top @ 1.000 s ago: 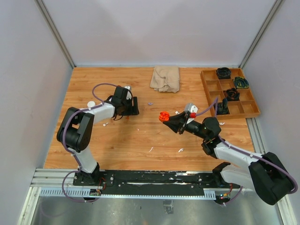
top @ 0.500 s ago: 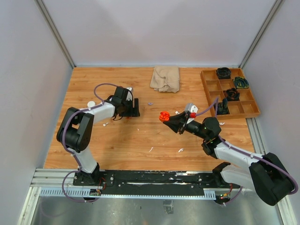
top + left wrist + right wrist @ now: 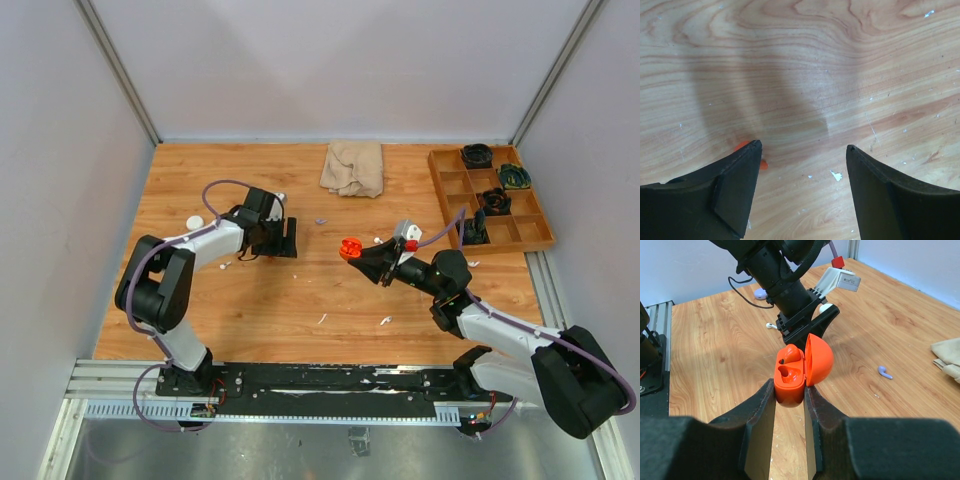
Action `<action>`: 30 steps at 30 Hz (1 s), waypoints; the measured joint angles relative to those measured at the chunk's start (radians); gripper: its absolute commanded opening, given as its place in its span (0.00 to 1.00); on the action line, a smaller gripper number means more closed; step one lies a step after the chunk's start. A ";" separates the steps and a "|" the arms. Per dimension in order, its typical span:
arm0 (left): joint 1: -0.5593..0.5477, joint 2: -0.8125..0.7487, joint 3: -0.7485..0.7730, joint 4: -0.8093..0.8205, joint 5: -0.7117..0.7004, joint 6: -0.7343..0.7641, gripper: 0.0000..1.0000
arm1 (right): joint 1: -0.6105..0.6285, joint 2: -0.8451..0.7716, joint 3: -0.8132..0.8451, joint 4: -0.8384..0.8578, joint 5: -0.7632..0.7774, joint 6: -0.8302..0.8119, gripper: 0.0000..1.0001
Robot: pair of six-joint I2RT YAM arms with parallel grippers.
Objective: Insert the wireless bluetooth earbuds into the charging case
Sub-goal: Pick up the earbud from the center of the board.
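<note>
A: Since a second ago the left gripper (image 3: pixel 288 240) has slid a little toward the near edge. The right arm has not shifted.

B: What lies nearest the bases?

A: Two white earbuds (image 3: pixel 385 321) on the bare wooden table (image 3: pixel 300 290), apart from each other and from both arms.

B: And the right gripper (image 3: pixel 790 395)?

A: Its fingers are pressed onto the lower half of the orange-red charging case (image 3: pixel 792 372), which it holds above the table near the middle. The lid stands hinged open to one side, the wells facing up.

B: The left one?

A: From its wrist camera, the left gripper (image 3: pixel 804 147) is spread wide, pinching nothing, low over the wood. A sliver of an orange-red earbud (image 3: pixel 743 145) shows at the tip of one finger; the rest is hidden behind it.

B: Farther out?

A: A purple earbud (image 3: pixel 884 372) lies on the table between the two grippers and the cloth. Another white bud lies near the left gripper, in the right wrist view. A white puck (image 3: pixel 194 222) sits just behind the left forearm. At the far side are a crumpled beige cloth (image 3: pixel 353 167) and, at the right, a wooden tray (image 3: pixel 505 245) with dark items in several compartments.
</note>
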 measured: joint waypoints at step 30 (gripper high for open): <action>-0.006 0.023 0.093 -0.179 -0.274 -0.156 0.52 | 0.000 -0.005 0.000 -0.043 0.009 -0.020 0.03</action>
